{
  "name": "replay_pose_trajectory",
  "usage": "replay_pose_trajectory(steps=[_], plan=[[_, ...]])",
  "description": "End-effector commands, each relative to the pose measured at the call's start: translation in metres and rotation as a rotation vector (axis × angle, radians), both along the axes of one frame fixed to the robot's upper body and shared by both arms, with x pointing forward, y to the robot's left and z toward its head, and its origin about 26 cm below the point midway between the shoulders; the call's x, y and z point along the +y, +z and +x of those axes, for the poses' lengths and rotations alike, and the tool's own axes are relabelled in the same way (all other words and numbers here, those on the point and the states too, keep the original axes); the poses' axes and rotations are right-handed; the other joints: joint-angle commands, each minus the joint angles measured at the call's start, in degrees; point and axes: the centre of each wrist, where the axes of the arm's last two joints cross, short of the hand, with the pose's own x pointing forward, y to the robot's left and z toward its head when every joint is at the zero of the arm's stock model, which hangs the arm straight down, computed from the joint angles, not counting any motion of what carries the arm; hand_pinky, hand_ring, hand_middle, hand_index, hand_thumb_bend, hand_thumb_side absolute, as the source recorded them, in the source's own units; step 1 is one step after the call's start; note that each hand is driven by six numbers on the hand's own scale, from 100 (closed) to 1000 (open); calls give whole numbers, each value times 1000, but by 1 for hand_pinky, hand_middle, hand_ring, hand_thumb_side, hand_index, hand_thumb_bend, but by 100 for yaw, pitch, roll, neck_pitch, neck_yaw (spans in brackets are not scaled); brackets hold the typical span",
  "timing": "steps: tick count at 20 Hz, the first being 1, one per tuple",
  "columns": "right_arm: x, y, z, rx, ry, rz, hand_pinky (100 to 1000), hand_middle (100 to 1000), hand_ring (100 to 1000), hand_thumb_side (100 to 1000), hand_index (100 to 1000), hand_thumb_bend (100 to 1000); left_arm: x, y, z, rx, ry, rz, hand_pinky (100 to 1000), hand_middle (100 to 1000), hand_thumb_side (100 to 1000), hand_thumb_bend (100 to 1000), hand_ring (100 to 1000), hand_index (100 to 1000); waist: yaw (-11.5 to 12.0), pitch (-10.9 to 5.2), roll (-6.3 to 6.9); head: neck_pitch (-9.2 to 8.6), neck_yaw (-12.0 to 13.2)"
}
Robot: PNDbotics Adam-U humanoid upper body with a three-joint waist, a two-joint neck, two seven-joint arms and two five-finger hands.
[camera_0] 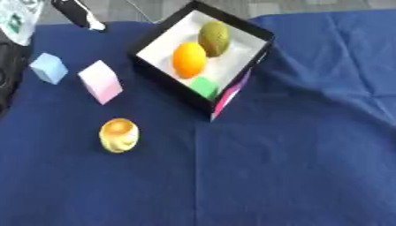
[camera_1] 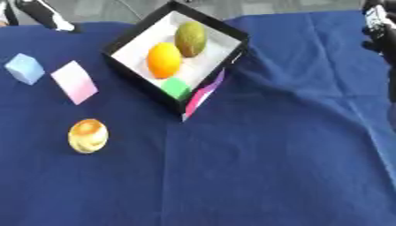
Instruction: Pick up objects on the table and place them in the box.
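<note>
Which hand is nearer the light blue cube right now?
Left. The left hand shows at the view's top left, beyond the blue cube. The right hand is at the upper right edge, beyond the box.

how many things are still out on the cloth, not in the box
3: a light blue cube far left, a pink block beside it, and a yellow round thing nearer the camera.

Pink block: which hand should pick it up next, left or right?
Probably the left. The pink block lies left of the box, beside the blue block, on the robot's left side; reaching from the right would mean crossing the box.
</note>
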Motion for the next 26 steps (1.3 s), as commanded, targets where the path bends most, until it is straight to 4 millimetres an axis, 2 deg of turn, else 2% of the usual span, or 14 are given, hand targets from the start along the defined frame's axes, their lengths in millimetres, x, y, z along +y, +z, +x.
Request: replay_pose_trajectory(steps=[1,7,12,18,21,26], plan=[[-8,12,-4,-38,-23,-27,766,687,762,440,792,265,34,24,-14,18,74,15,882,823,100,646,889,876,26,-153,-32,2,-38],[-11,12,-4,-34,-36,-31,766,687,762,442,792,267,56,13,-21,141,79,22,896,839,100,661,907,874,54,-143,-31,-78,-84],[-12,12,-4,-33,-41,-36,766,686,762,444,792,266,65,6,-25,207,69,41,899,836,100,721,911,847,48,-116,-27,-135,24],[-12,13,-5,-32,-42,-47,767,687,762,446,792,265,85,-6,-36,242,68,71,893,831,100,728,905,833,54,-80,17,-204,63],[-13,15,-5,-36,-48,-54,766,686,762,446,792,265,97,-8,-45,277,79,135,893,841,100,781,916,840,55,-57,33,-256,41],[-12,16,-6,-38,-42,-57,766,686,762,450,792,266,107,-7,-56,270,86,170,883,826,100,755,906,827,45,2,20,-300,52]])
